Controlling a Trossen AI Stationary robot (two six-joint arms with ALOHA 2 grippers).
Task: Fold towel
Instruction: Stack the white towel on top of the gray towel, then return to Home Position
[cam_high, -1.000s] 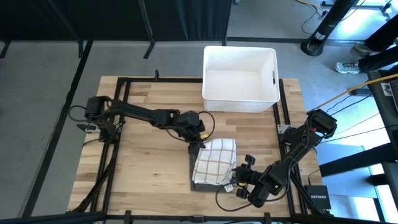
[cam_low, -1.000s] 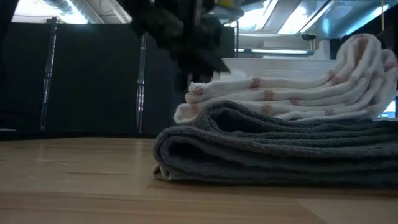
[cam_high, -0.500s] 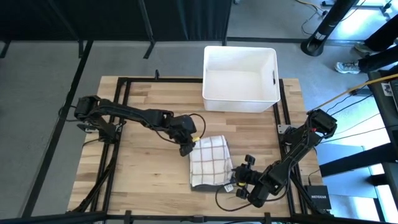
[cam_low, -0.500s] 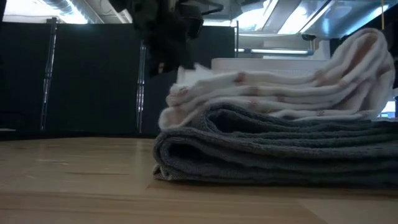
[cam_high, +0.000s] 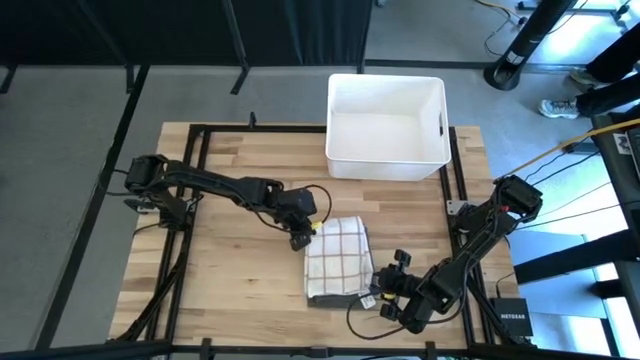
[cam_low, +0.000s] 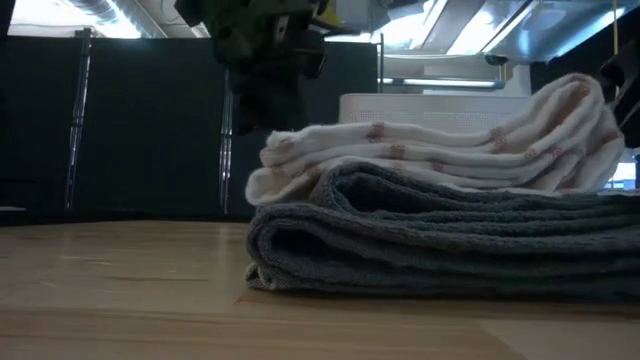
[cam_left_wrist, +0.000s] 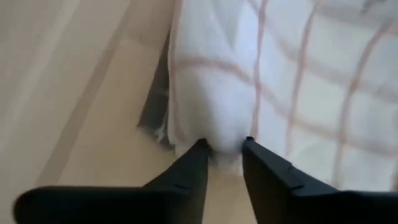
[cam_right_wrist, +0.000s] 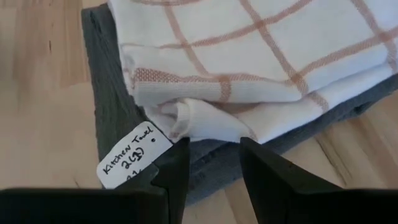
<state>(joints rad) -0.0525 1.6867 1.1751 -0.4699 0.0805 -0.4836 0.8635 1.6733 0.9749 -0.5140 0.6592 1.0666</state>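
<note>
We see L gripper (cam_left_wrist: 222, 144) fingers parted around checked towel (cam_left_wrist: 298, 81) edge, R gripper (cam_right_wrist: 214, 144) fingers apart beside towel corner.

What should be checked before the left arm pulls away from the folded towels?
1. Left gripper let go of the white checked cloth towel: cannot tell; fingers apart, cloth bulging between the tips.
2. White towel lying on the grey knitted towel: ok.
3. Fold edges tidy: not ok; a loose corner pokes out near the paper tag.
4. Right gripper off the stack: ok; open, just short of it.
5. White plastic bin clear of the arms: ok.
</note>
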